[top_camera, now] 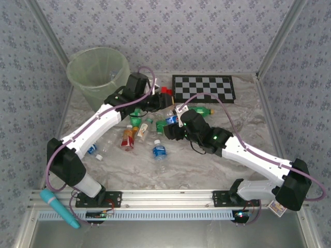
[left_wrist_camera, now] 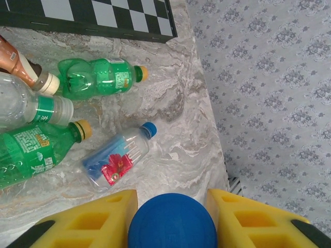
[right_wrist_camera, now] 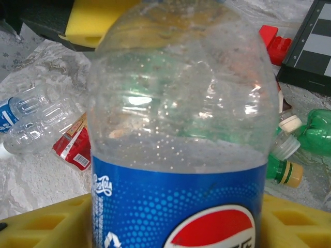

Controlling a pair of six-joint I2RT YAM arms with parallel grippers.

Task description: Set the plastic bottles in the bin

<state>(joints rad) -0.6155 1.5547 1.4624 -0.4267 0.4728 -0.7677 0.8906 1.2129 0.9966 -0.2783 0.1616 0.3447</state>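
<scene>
A clear Pepsi bottle (top_camera: 172,120) (right_wrist_camera: 176,129) with a blue label is held up over the middle of the table between the two arms. My left gripper (top_camera: 165,106) (left_wrist_camera: 171,199) is closing on its blue cap (left_wrist_camera: 171,222), a yellow finger on each side. My right gripper (top_camera: 176,127) (right_wrist_camera: 176,217) has the bottle's body between its yellow fingers; their inner faces are hidden, so the grip is unclear. More plastic bottles lie on the table: green (top_camera: 201,110) (left_wrist_camera: 98,77), orange-red (top_camera: 127,138), blue-labelled (top_camera: 159,151) (left_wrist_camera: 116,160). The pale-green bin (top_camera: 98,72) stands at the back left.
A checkerboard (top_camera: 202,89) (left_wrist_camera: 103,15) lies at the back, with a small red block (top_camera: 165,92) (right_wrist_camera: 274,41) next to it. Patterned walls close the table on three sides. Crushed clear bottles (right_wrist_camera: 36,119) lie left of the right wrist. A teal tool (top_camera: 59,206) rests by the front rail.
</scene>
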